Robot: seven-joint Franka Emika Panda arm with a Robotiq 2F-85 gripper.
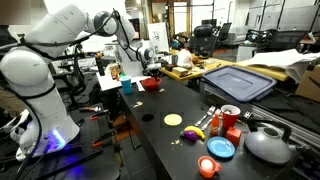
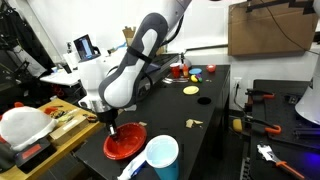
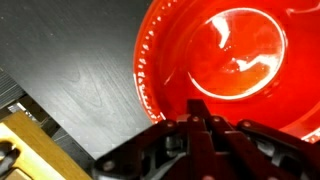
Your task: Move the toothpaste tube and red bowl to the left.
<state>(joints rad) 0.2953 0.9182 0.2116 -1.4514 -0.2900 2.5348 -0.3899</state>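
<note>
The bowl step is in hand: the gripper [image 3: 197,108], jaws drawn close, is just over the red bowl [image 3: 225,55] by the black table [image 3: 80,80] edge.

The work surface is a long black table [image 1: 165,100]. Its fine wood grain shows best in the wrist view, where a yellow strip [image 3: 25,135] runs along its edge. In an exterior view dark office chairs [image 1: 205,38] stand behind the table, and the space there is crowded with desks and equipment, like a lab. In an exterior view a large cardboard box [image 2: 272,28] sits high at the back, a lit screen [image 2: 84,46] stands further off, and a pale wooden bench [image 2: 62,115] is beside the table. The light is even and indoor.
</note>
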